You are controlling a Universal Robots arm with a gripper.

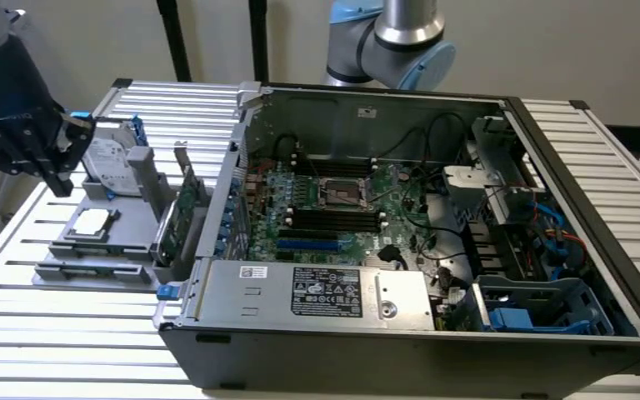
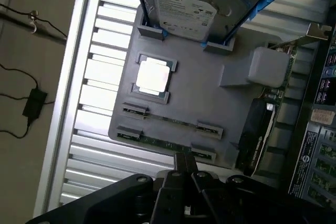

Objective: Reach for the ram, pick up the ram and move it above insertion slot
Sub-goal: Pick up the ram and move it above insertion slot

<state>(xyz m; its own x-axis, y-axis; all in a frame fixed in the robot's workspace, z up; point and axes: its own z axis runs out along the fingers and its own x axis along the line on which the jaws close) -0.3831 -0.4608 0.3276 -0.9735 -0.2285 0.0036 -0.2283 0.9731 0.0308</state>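
- Green ram stands on edge in the clips of a grey holder tray, with a second stick just beside it.
- Tray also carries a hard drive, a processor and an expansion card.
- End effector, fingers together and empty, hovers above the sticks, at the exterior view's upper left.
- Open computer case stands just beside the tray on the slatted worktop.

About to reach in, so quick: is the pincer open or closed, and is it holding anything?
Pincer: closed, empty, nearest the ram lying in the gray tray.
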